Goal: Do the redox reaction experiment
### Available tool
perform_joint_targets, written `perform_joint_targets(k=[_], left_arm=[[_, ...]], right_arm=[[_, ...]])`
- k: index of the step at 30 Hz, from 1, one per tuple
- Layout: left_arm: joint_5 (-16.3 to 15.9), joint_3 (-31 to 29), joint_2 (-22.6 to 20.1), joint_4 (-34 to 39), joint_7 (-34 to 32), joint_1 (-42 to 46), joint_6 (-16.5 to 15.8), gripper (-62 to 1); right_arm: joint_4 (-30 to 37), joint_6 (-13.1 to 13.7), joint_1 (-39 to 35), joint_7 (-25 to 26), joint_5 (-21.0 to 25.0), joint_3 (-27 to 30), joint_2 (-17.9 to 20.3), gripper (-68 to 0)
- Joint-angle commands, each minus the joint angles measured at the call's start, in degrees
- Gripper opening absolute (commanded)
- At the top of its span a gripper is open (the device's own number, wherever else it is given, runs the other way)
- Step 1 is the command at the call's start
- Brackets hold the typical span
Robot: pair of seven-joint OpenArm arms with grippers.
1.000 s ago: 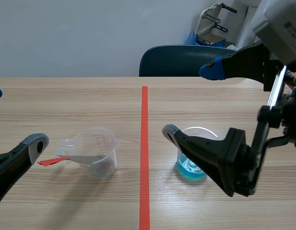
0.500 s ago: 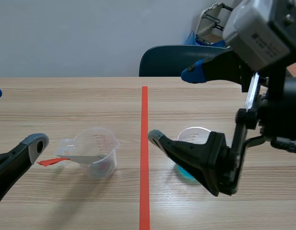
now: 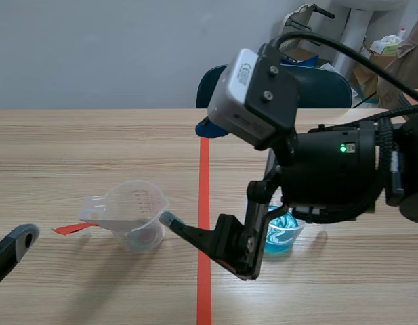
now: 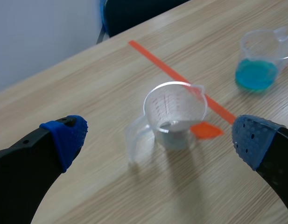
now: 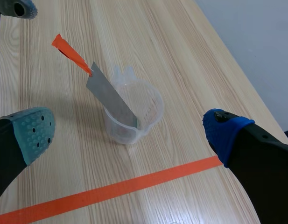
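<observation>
"Which arm is on the job?"

"The right one. It stretches across the tape line [image 3: 204,156], and the right gripper [image 3: 187,174] hangs beside the clear cup [image 3: 137,213] with its fingers spread wide and nothing between them. The left gripper [image 4: 160,139] sits low, short of that same cup. Its fingers are wide apart too and hold nothing."

"What do you reckon it's after?"

"The metal strip [image 5: 111,100], I'd say. It leans inside the clear cup on the left half of the counter [image 3: 93,142], with its orange tip [image 5: 69,52] poking out past the rim."

"How should it take that cleanly?"

"Close on the flat stretch above the rim, with the pads on the two broad faces and not on the edges. Then draw it out along its lean. That cup looks like light plastic, so pulling sideways could lever it over or skid it along. The left gripper is handy to steady it."

"And where does the strip go?"

"My guess is the cup of blue liquid [image 3: 283,230] on the other side of the line. From the front it's mostly hidden behind the right arm. It stands upright, and the blue liquid [image 4: 256,74] sits low, well under the rim. The strip should go in gently so nothing slops."

"Is there anything else in the clear cup?"

"There's something greyish at the bottom. I can't tell whether it's liquid or just the base."
</observation>
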Motion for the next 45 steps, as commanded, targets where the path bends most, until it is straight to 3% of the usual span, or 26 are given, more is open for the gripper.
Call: perform_joint_targets(k=[1,10,16,22,32,41,45], left_arm=[[-0.4,0.0,0.2,-0.5,-3.1,2.5,-0.2,1.4],[-0.3,0.0,0.2,-5.6,-11.4,13.4,-0.1,1.4],[-1.8,0.0,0.7,-6.8,-11.9,18.0,0.4,1.4],[-2.9,-0.1,4.0,-7.5,-11.6,18.1,1.8,1.4],[-2.9,-0.1,4.1,-7.5,-11.6,18.1,1.8,1.4],[-2.9,-0.2,4.1,-7.5,-11.4,18.1,1.8,1.4],[-2.9,-0.2,4.1,-7.5,-11.4,18.1,1.8,1.4]], right_arm=[[-0.3,-0.3,2.0,0.9,0.1,-0.7,-0.7,0.4],[-6.5,0.1,8.6,0.9,-5.8,-9.4,-7.1,0.4],[-10.7,0.0,11.7,0.9,-8.1,-13.9,-11.3,0.4],[-15.3,0.0,14.8,0.9,-10.4,-18.4,-16.3,0.4],[-23.0,-2.3,18.3,0.9,-11.6,-22.0,-24.4,0.4],[-24.1,-3.0,18.6,0.9,-14.1,-22.2,-26.1,0.4],[-24.1,-3.1,18.6,0.9,-14.2,-22.2,-26.1,-9.6]])
